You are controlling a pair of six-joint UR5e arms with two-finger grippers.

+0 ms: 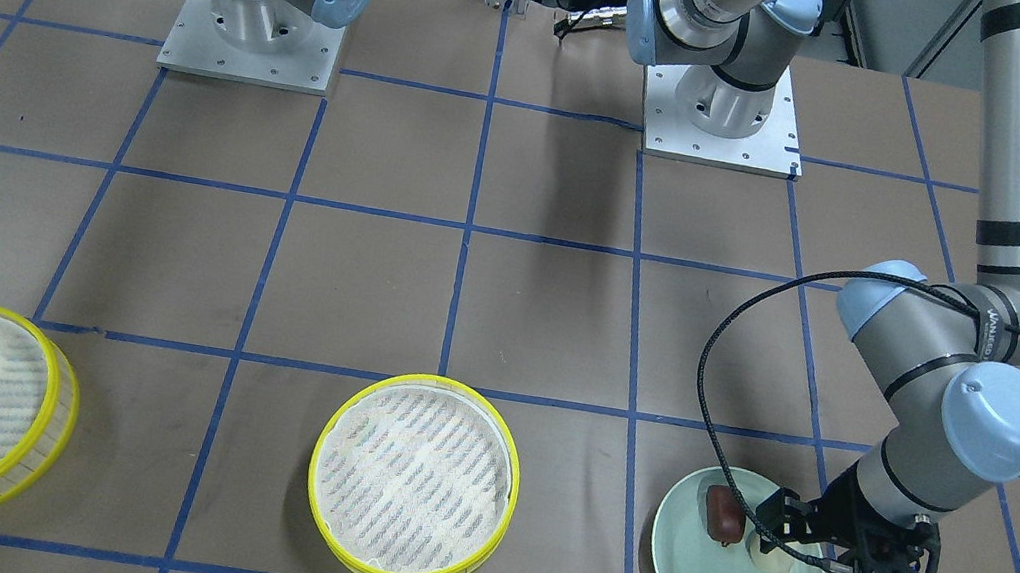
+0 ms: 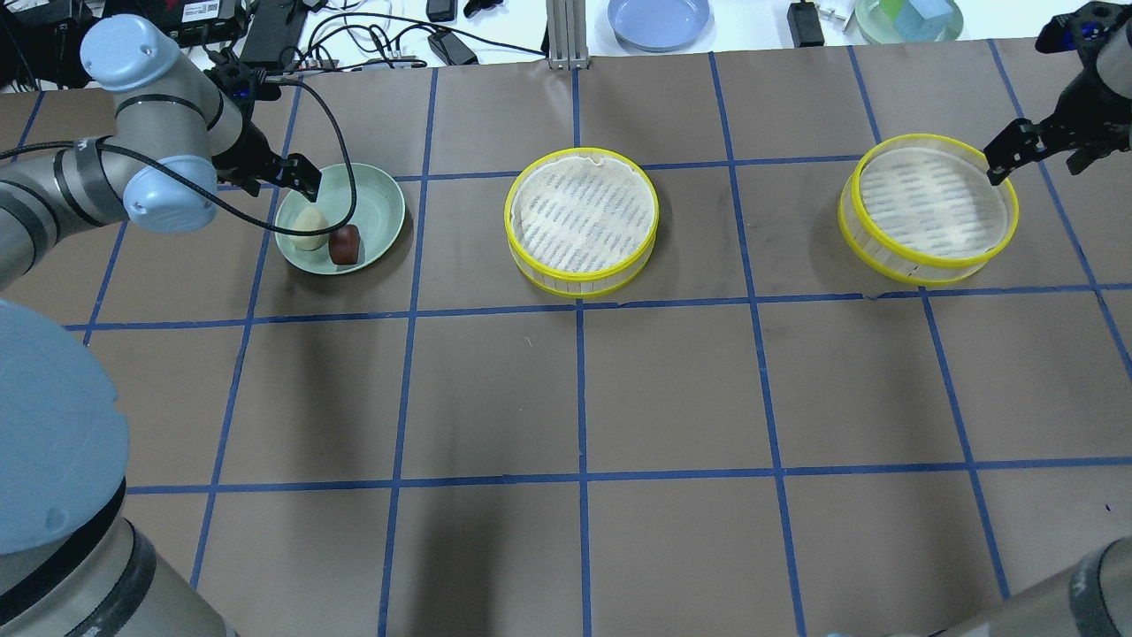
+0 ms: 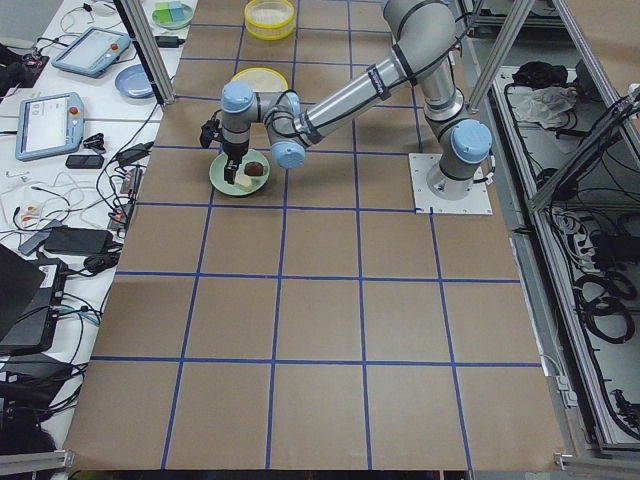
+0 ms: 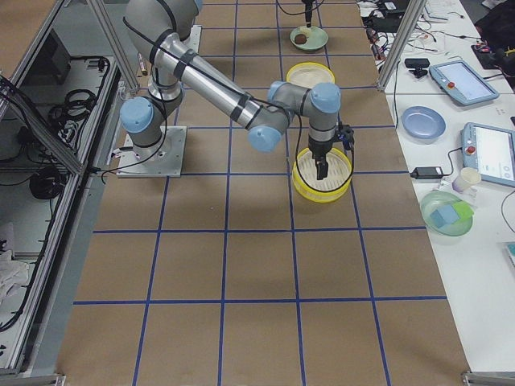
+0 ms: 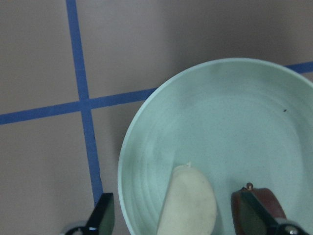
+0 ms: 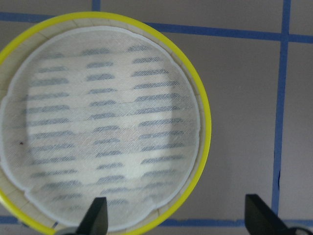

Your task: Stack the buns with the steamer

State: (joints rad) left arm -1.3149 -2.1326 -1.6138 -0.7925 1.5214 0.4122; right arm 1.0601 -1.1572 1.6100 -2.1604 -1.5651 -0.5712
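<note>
A pale green plate (image 2: 376, 208) holds a cream-white bun (image 2: 309, 226) and a glossy reddish-brown bun (image 2: 345, 245) side by side. My left gripper (image 2: 301, 181) hangs open just above the plate. In the left wrist view its fingers straddle the cream bun (image 5: 188, 205), and the brown bun (image 5: 261, 208) lies by the right finger. Two yellow-rimmed steamer trays with white liners stand empty: one mid-table (image 2: 581, 221), one at the right (image 2: 927, 208). My right gripper (image 2: 1017, 159) is open above the right tray's far rim (image 6: 205, 132), holding nothing.
The arm bases (image 1: 252, 36) stand at the robot's side of the table. Beyond the table's far edge are a blue plate (image 2: 659, 18), a bowl with coloured blocks (image 2: 911, 18) and cables. Blue tape lines grid the brown tabletop.
</note>
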